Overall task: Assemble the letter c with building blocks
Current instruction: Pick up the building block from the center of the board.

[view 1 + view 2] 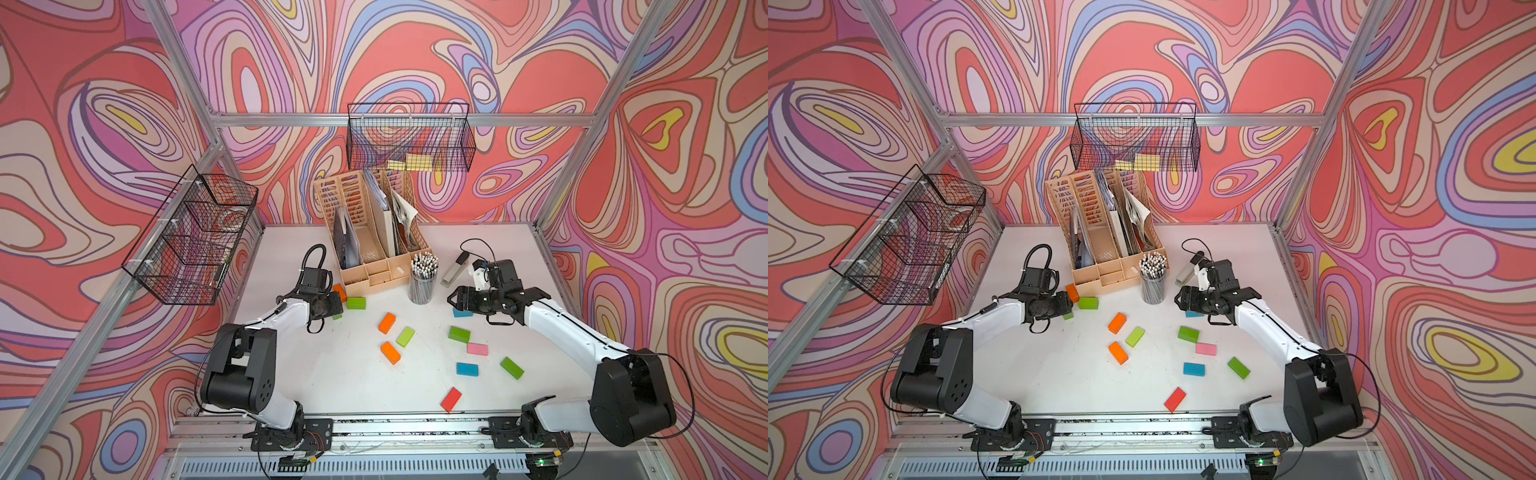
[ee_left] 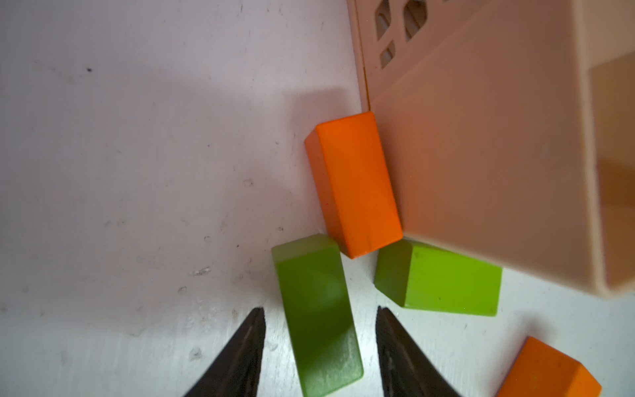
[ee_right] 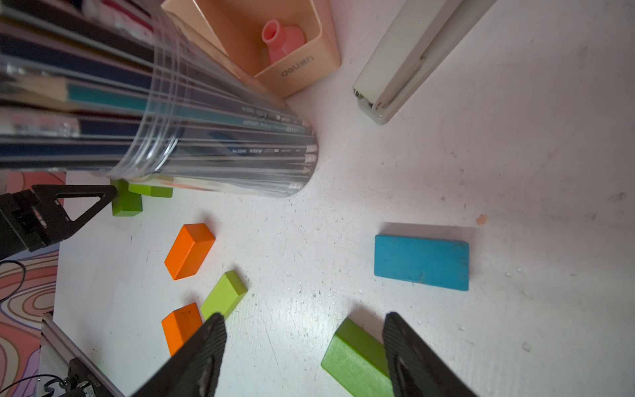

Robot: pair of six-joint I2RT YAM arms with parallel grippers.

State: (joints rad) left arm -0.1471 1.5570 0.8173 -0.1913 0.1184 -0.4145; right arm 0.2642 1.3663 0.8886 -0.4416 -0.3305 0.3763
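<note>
Building blocks (image 1: 405,336), small painted bricks in orange, green, blue, pink and red, are seen scattered flat on a white tabletop (image 1: 332,382). No letter C has been formed yet, so the task is judged to be at its first pick-up. Most bricks lie loose around the table's middle, with a red rectangular brick (image 1: 451,399) towards 5 o'clock near the front edge. At about 10 o'clock, three bricks are clustered by the corner of a beige plastic desk organiser (image 1: 374,282). In the left wrist view the left gripper (image 2: 319,309) is lowered over a green rectangular brick (image 2: 318,343). Its black fingers (image 2: 240,357) are spread either side of the brick's long faces, with table showing in both gaps, so nothing is gripped. An orange rectangular brick (image 2: 354,185) lies against the organiser, its corner just beside the green brick's far end. A second green brick (image 2: 443,282) sits close by. At about 2 o'clock the right gripper (image 3: 303,316) is held open and empty, near a blue rectangular brick (image 3: 422,263) and a clear cup of pencils (image 3: 171,137). The next move is judged to call for the left fingers to be closed squarely on the green brick. It should then be lifted straight up, so the orange neighbour is not dragged, and carried to bare table.
</note>
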